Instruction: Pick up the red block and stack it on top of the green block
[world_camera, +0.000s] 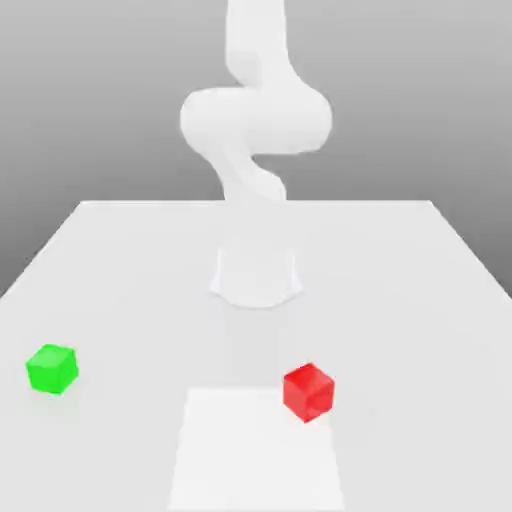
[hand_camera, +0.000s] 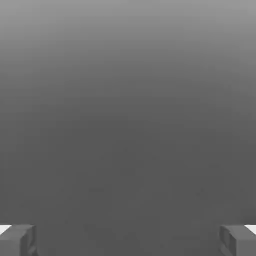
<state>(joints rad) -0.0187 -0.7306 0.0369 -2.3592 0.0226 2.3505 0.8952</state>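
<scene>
1. Two cubes sit on a white surface (world_camera: 400, 270) in front of a white arm (world_camera: 255, 120), ext. view.
2. Red block (world_camera: 308, 391): near the front edge, toward the ext. view's right, one corner turned to the camera. It rests half on a paler square patch (world_camera: 255, 450) marked on the surface.
3. Green block (world_camera: 52, 368): well apart from the red one, far toward the ext. view's left, at about the same depth. Sits flat, nothing on top of it.
4. Arm rises from a round base (world_camera: 256, 276) at mid-surface, w/ its upper links bent into an S-curve above. It is well clear of both blocks.
5. Gripper (hand_camera: 128, 240), hand view: two grey fingertips (hand_camera: 17, 240) stand at opposite edges of the shot, w/ plain grey background between them. Jaws are spread wide, nothing held.
6. Both blocks lie free on the surface, no contact w/ each other or w/ the arm. Red not yet stacked on green.
</scene>
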